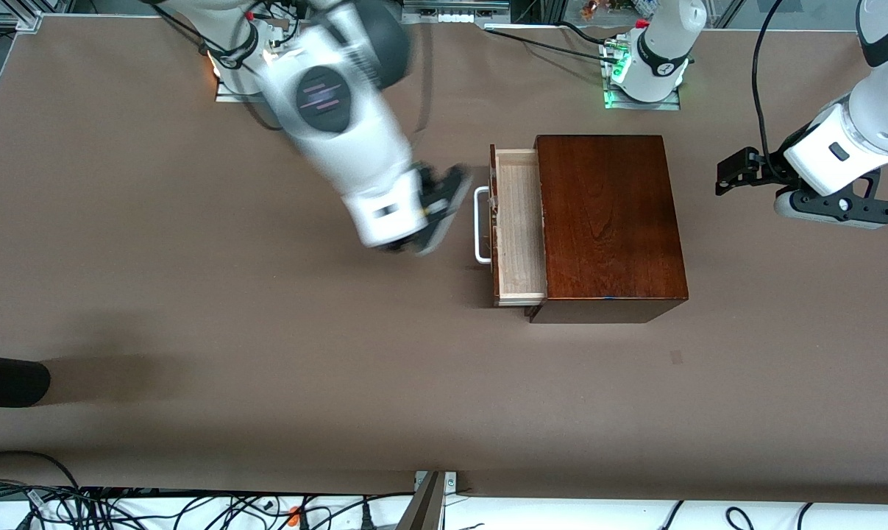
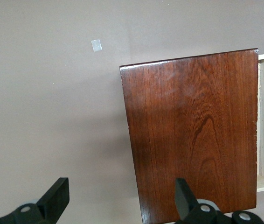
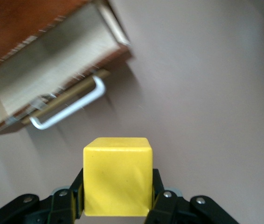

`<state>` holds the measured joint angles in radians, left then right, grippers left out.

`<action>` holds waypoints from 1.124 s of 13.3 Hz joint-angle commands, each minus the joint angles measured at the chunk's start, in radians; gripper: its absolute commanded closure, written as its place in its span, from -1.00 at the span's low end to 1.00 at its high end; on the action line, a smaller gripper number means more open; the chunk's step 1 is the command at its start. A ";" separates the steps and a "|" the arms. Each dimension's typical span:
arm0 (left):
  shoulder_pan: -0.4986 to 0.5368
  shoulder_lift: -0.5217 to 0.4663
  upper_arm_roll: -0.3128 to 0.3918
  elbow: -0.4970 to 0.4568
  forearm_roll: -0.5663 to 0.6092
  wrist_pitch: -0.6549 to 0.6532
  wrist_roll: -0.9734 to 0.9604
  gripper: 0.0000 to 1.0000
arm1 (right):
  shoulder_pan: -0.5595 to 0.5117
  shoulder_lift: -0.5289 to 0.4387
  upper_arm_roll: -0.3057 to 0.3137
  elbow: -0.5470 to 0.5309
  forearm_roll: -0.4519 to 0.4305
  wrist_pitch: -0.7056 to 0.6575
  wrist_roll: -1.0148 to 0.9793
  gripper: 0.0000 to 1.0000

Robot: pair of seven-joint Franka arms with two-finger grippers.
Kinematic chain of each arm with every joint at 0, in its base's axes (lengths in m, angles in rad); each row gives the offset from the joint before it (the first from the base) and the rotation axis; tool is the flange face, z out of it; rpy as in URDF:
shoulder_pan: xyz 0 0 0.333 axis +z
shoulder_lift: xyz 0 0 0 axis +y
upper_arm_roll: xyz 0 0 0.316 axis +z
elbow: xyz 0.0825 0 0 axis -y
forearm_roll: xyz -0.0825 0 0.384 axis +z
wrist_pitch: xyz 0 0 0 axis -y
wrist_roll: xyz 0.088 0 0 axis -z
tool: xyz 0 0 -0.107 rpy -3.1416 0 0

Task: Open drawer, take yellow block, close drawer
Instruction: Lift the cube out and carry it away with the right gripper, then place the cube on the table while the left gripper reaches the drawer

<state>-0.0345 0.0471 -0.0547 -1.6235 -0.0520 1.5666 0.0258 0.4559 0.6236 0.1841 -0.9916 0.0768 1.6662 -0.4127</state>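
The drawer (image 1: 519,228) of the dark reddish-brown wooden box (image 1: 609,221) stands pulled out, its pale inside bare, and its white handle (image 1: 480,224) faces the right arm's end of the table. Over the table beside that handle, my right gripper (image 1: 432,221) is blurred. In the right wrist view the right gripper (image 3: 117,186) is shut on the yellow block (image 3: 117,175), with the drawer (image 3: 52,70) and handle (image 3: 71,109) at the upper left. My left gripper (image 1: 730,173) waits open over the table at the left arm's end. Between that left gripper's (image 2: 120,198) fingers I see the box (image 2: 192,130) edge.
A dark rounded object (image 1: 2,379) pokes in at the table's edge at the right arm's end. A small pale mark (image 1: 677,357) lies on the brown table (image 1: 193,294), nearer the front camera than the box. Cables (image 1: 120,508) run along the front edge.
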 commanded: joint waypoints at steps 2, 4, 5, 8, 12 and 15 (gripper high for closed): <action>0.004 0.014 -0.001 0.034 -0.023 -0.025 0.019 -1.00 | -0.137 -0.067 -0.035 -0.041 0.031 -0.161 -0.018 1.00; 0.002 0.014 -0.001 0.034 -0.023 -0.025 0.016 -1.00 | -0.145 -0.126 -0.148 -0.163 0.034 -0.142 -0.018 1.00; 0.001 0.016 -0.001 0.034 -0.023 -0.023 0.011 -1.00 | -0.145 -0.180 -0.205 -0.287 0.035 -0.062 -0.021 1.00; -0.013 0.043 -0.002 0.037 -0.043 -0.008 0.002 -1.00 | -0.145 -0.312 -0.314 -0.663 0.035 0.175 -0.002 1.00; -0.118 0.120 -0.024 0.056 -0.045 0.012 0.003 -1.00 | -0.149 -0.286 -0.399 -0.858 0.035 0.340 0.128 1.00; -0.224 0.203 -0.024 0.126 -0.124 0.013 0.022 -1.00 | -0.149 -0.271 -0.397 -0.995 0.037 0.524 0.221 1.00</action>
<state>-0.2075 0.1791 -0.0870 -1.5908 -0.1252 1.5996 0.0253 0.3016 0.3817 -0.2160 -1.8864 0.0976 2.0943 -0.2495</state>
